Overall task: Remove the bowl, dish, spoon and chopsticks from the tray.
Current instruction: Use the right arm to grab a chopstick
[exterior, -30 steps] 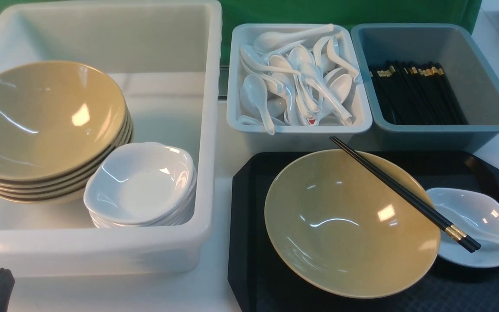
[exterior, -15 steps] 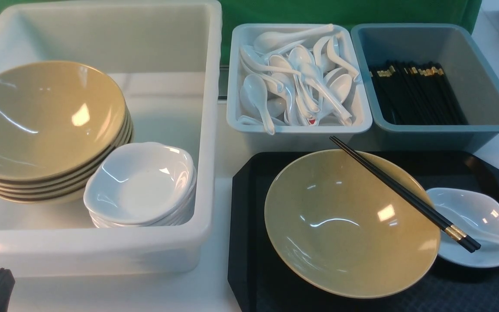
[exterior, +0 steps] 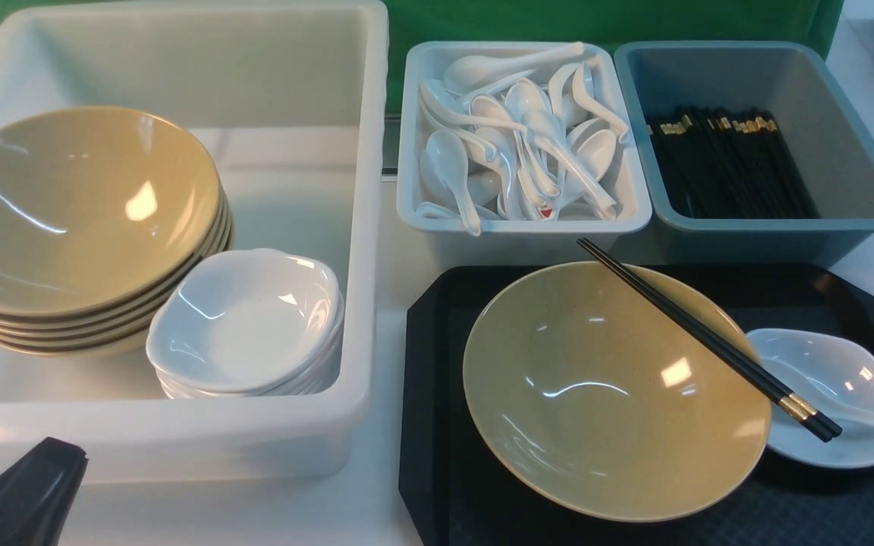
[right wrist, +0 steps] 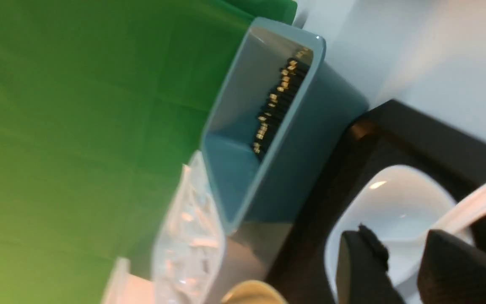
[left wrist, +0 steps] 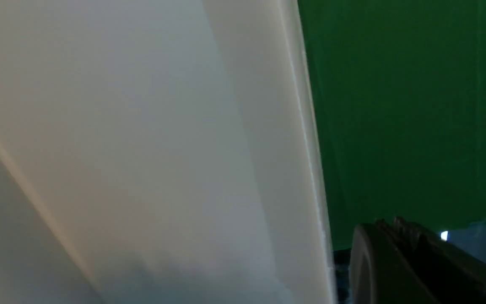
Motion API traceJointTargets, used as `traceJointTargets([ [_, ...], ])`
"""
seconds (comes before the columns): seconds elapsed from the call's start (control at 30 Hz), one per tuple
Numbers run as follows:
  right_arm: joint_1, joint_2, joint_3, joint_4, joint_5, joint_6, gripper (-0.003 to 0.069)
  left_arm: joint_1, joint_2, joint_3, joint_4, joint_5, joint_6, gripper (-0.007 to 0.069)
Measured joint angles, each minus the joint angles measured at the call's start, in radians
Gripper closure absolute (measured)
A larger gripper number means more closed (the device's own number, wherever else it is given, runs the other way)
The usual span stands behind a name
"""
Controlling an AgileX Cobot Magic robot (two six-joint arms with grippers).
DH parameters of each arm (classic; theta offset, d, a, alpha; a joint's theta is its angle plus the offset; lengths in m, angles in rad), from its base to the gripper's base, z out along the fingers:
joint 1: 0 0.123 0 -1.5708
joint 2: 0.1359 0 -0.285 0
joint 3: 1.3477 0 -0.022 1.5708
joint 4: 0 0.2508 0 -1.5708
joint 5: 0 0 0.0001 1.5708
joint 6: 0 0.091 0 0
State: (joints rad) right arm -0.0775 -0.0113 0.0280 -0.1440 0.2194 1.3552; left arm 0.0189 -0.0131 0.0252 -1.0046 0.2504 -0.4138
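Note:
The black tray (exterior: pixel 429 425) lies at the front right. The tan bowl (exterior: pixel 604 394) sits on it. The black chopsticks (exterior: pixel 702 337) rest across the bowl's rim, with their gold-banded ends over the small white dish (exterior: pixel 847 379) to the bowl's right. The white spoon (exterior: pixel 873 417) lies in the dish with its handle pointing right. My left gripper (exterior: pixel 23 493) is at the front left corner, before the white tub, with its jaws together and empty (left wrist: pixel 390 228). My right gripper (right wrist: pixel 399 236) is open well above the table, near the dish (right wrist: pixel 395 194) and the spoon handle (right wrist: pixel 475 207); it is out of the front view.
The big white tub (exterior: pixel 361 227) at the left holds a stack of tan bowls (exterior: pixel 80 212) and a stack of white dishes (exterior: pixel 247 318). Behind the tray stand a bin of spoons (exterior: pixel 520 144) and a bin of chopsticks (exterior: pixel 733 163).
My left gripper has come up and a little to the right, further into the front view's lower left corner. The things on the tray have not moved.

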Motion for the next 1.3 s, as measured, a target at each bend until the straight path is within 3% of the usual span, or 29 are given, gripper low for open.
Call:
traceJointTargets([
  [0.2, 0.0, 0.0, 0.0, 0.0, 0.053, -0.027, 0.042, 0.0, 0.0, 0.0, -0.031, -0.015, 0.016, 0.0636],
  [0.3, 0.0, 0.0, 0.0, 0.0, 0.054, -0.099, 0.042, 0.0, 0.0, 0.0, -0.032, -0.006, 0.072, 0.0636],
  [0.47, 0.012, 0.0, -0.004, 0.0, -0.014, -0.267, 0.042, 0.0, 0.0, -0.116, 0.001, 0.101, 0.395, 0.0636],
  [0.5, 0.043, 0.0, -0.038, 0.001, -0.002, -0.351, 0.042, 0.0, 0.0, -0.209, 0.047, 0.167, 0.547, 0.0636],
  [0.57, 0.092, 0.024, -0.14, 0.002, 0.054, -0.493, 0.0428, 0.001, 0.038, -0.332, 0.145, 0.263, 0.653, 0.0636],
  [0.73, 0.192, 0.176, -0.348, 0.002, 0.19, -0.762, 0.0503, 0.019, 0.225, -0.533, 0.399, 0.467, 0.666, 0.0636],
  [0.77, 0.24, 0.271, -0.452, 0.002, 0.271, -0.875, 0.055, 0.017, 0.322, -0.614, 0.518, 0.558, 0.666, 0.0636],
  [0.83, 0.293, 0.369, -0.559, 0.002, 0.365, -0.98, 0.06, 0.001, 0.407, -0.696, 0.621, 0.646, 0.665, 0.0636],
  [0.93, 0.373, 0.553, -0.749, 0.002, 0.553, -1.148, 0.0626, -0.056, 0.538, -0.803, 0.749, 0.755, 0.661, 0.0636],
  [1.13, 0.476, 0.853, -0.998, 0.002, 0.829, -1.341, 0.0626, -0.237, 0.768, -0.905, 0.869, 0.908, 0.662, 0.0636],
  [1.3, 0.528, 1.071, -1.116, 0.003, 0.894, -1.43, 0.0612, -0.398, 0.904, -0.989, 0.87, 0.909, 0.702, 0.0636],
])
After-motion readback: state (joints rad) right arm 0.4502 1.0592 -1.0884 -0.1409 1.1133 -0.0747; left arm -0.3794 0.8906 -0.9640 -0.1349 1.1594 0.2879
